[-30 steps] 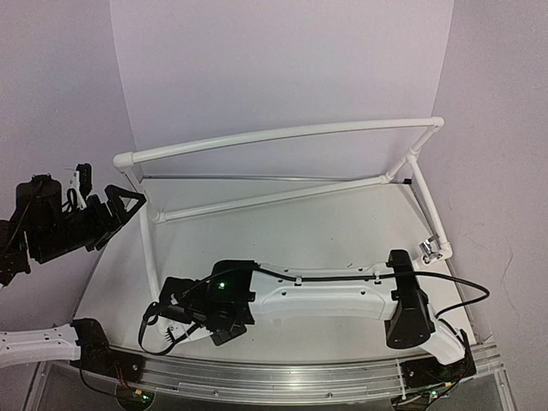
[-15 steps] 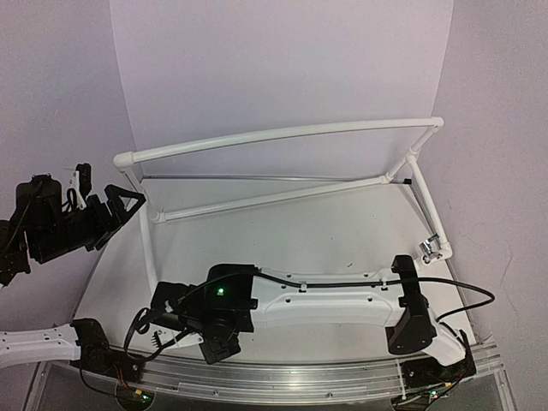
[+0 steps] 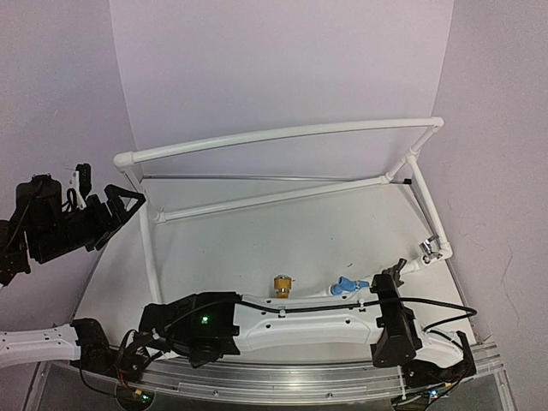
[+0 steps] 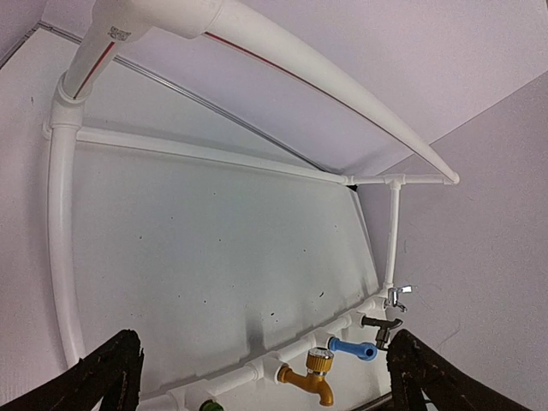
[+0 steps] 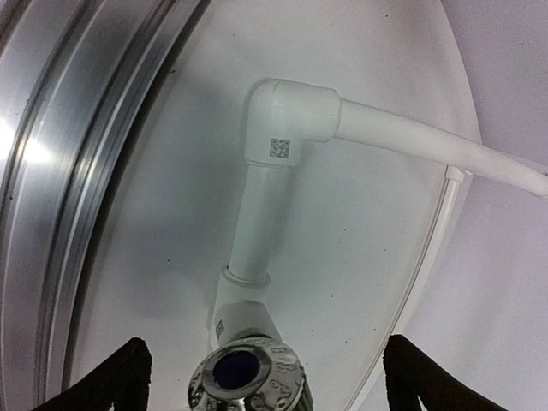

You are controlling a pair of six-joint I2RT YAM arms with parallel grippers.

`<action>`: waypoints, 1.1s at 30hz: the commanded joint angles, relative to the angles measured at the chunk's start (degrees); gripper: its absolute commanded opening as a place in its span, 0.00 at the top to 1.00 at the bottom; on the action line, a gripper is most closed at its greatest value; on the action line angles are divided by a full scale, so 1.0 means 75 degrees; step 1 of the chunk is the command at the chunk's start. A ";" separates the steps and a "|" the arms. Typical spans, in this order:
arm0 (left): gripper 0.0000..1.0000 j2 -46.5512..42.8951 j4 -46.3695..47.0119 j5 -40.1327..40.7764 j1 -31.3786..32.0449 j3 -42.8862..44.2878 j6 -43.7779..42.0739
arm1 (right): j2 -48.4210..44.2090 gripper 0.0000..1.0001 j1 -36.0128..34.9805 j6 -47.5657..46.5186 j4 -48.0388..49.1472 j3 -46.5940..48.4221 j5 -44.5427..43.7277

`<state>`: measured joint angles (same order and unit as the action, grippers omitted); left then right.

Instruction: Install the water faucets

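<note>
Water faucets sit screwed into the near pipe of the white frame (image 3: 282, 133): golden-orange (image 3: 280, 285), blue (image 3: 344, 285), dark grey (image 3: 396, 272), silver and green. The left wrist view shows orange (image 4: 312, 377), blue (image 4: 353, 348), dark grey (image 4: 381, 324), silver (image 4: 396, 296) and a bit of green (image 4: 211, 406). My left gripper (image 3: 116, 210) is open and empty, high at the frame's left corner. My right gripper (image 3: 150, 336) is low at the near left, open, its fingers either side of a shiny round cap (image 5: 248, 377) on a white fitting, not touching it.
An aluminium rail (image 3: 300, 377) runs along the near table edge, close beside my right gripper (image 5: 77, 128). A white pipe elbow (image 5: 287, 116) lies ahead of the right wrist. My right arm stretches across the front of the table. Purple walls stand on three sides.
</note>
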<state>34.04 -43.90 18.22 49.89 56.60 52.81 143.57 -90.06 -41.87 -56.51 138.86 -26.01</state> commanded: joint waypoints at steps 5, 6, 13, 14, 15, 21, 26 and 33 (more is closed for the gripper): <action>0.01 0.0003 0.0154 0.0137 -0.0006 0.0172 0.0025 | 0.0195 0.18 0.0174 -0.0300 0.0665 0.0581 -0.0916; 0.01 0.0009 0.0158 0.0137 -0.0005 0.0164 0.0025 | 0.0204 0.18 0.0206 -0.0315 0.0723 0.0604 -0.0969; 0.00 0.0028 0.0189 0.0132 -0.0007 0.0152 0.0025 | 0.0265 0.22 0.0393 -0.0415 0.0974 0.0703 -0.1179; 0.00 0.0033 0.0190 0.0126 -0.0007 0.0151 0.0025 | 0.0275 0.22 0.0426 -0.0418 0.0982 0.0707 -0.1193; 0.01 0.0028 0.0189 0.0126 -0.0007 0.0149 0.0027 | 0.0274 0.23 0.0453 -0.0424 0.0996 0.0714 -0.1217; 0.00 0.0019 0.0187 0.0126 -0.0005 0.0125 0.0046 | 0.0229 0.25 0.0566 -0.0420 0.1008 0.0755 -0.1260; 0.00 0.0008 0.0170 0.0140 -0.0008 0.0137 0.0048 | -0.0021 0.26 0.0715 -0.0360 0.0996 0.0422 -0.1324; 0.00 0.0061 0.0204 0.0149 -0.0007 0.0119 0.0048 | -0.0316 0.27 0.0828 -0.0265 0.0888 0.0290 -0.1154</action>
<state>34.04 -43.89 18.24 49.89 56.60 52.93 144.42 -85.20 -44.65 -48.52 141.40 -33.76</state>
